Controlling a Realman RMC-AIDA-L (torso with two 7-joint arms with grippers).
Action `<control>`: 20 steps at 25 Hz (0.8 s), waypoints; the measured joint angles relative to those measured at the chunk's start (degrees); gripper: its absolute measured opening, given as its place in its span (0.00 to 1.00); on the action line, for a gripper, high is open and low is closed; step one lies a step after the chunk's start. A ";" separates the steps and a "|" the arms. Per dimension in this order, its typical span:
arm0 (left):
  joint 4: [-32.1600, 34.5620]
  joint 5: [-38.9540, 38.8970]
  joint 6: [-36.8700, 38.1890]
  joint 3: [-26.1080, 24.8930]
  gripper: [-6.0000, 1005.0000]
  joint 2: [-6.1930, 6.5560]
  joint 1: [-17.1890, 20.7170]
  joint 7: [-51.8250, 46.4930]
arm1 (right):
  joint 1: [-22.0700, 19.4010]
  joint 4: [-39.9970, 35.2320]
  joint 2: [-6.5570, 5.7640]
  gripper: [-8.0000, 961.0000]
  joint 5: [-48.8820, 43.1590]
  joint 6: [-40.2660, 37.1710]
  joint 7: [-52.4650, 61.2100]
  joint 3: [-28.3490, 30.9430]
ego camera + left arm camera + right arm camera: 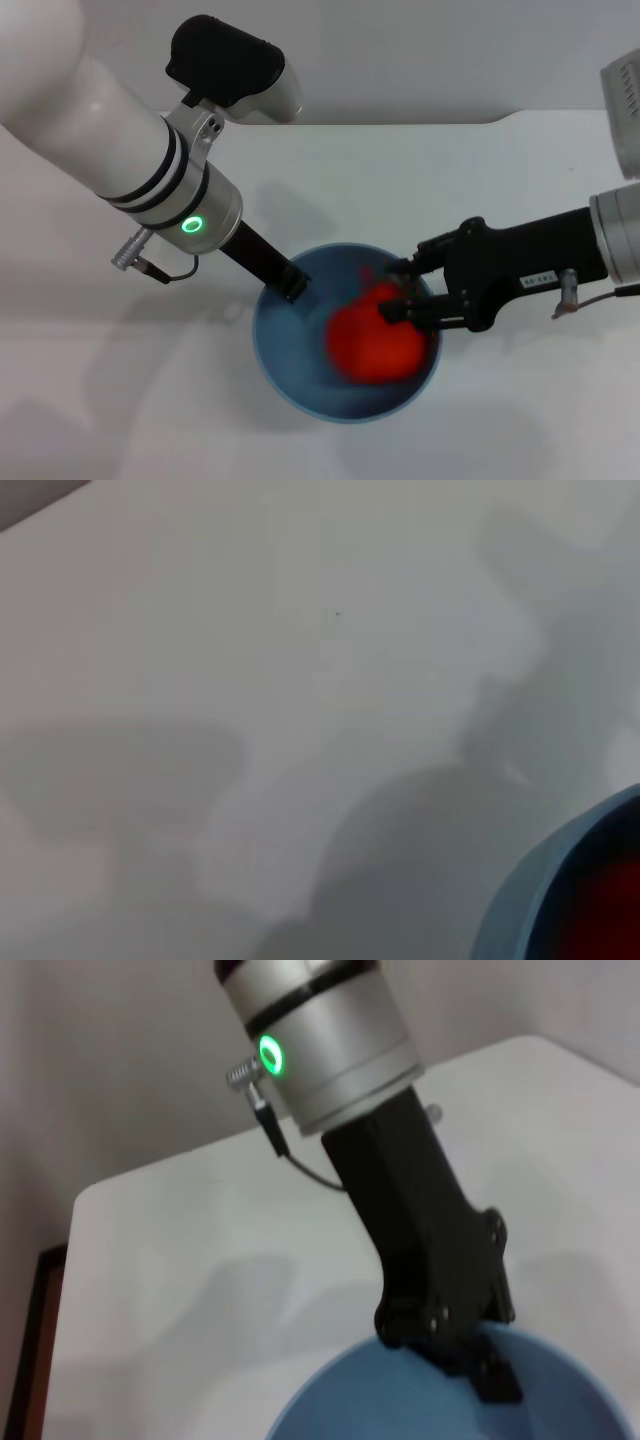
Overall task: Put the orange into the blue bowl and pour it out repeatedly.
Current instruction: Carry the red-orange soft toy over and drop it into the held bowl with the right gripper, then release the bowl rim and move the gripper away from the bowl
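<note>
Red-orange, the orange sits inside the blue bowl above mid-worktop, toward the near edge; right gripper has its fingers spread just above it; left gripper pinches the bowl's rim; placing looks done, pouring remains.

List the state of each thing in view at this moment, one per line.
orange: inside the bowl, blurred, at the right gripper's fingers.
blue bowl: upright just above the table, its far-left rim held by the left gripper.
left gripper: shut on the bowl's rim.
right gripper: over the bowl, at the orange.
</note>
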 joint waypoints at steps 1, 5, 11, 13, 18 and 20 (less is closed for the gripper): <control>-0.21 0.02 -0.02 0.03 0.02 0.01 0.00 0.00 | 0.00 -0.09 0.00 0.28 0.32 -0.03 0.00 0.24; -1.77 0.01 -0.63 0.20 0.02 0.01 -0.27 0.00 | -0.01 -1.21 -0.03 0.46 1.80 -0.75 0.01 0.89; -2.66 -0.05 -1.94 1.26 0.02 -0.11 -0.46 0.00 | -0.63 -1.20 0.09 0.54 2.41 1.77 4.20 7.26; -3.09 -1.54 -3.72 4.14 0.02 -0.15 -0.59 0.01 | -0.83 0.45 -0.05 0.54 3.43 2.53 5.49 11.47; -5.48 -3.00 -7.29 8.63 0.02 -0.30 -1.58 0.01 | -3.28 3.28 -0.23 0.54 6.77 2.31 5.13 20.41; -6.44 -3.19 -8.15 9.70 0.02 -0.37 -2.14 0.01 | -4.54 3.44 -0.24 0.54 6.92 2.27 5.10 21.62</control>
